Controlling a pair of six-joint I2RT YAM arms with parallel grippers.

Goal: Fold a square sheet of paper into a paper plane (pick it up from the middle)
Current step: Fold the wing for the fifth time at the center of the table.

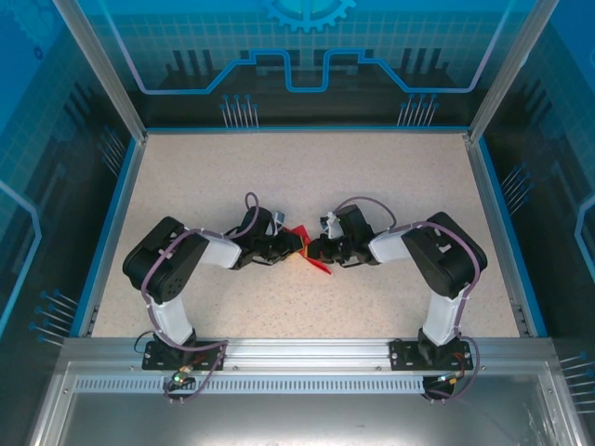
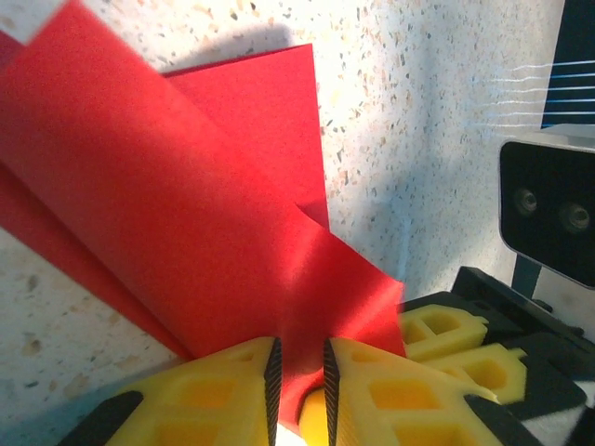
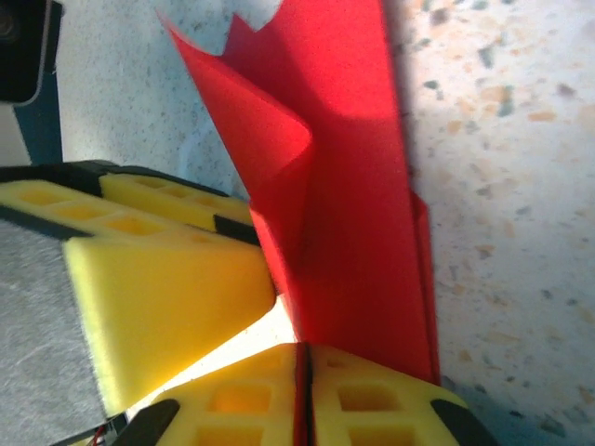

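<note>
bench point(image 1: 279, 177) centre | left jaws, right jaws: both pinch paper plane point(image 2: 186, 204) | crease: align edges, tension evenly, avoid tearing

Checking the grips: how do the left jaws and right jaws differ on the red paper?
The left jaws stand slightly apart, with paper filling the gap; the right jaws press almost together on a thin edge. The left jaws reach in from the left, the right jaws from the right. Both hold the same paper.
</note>
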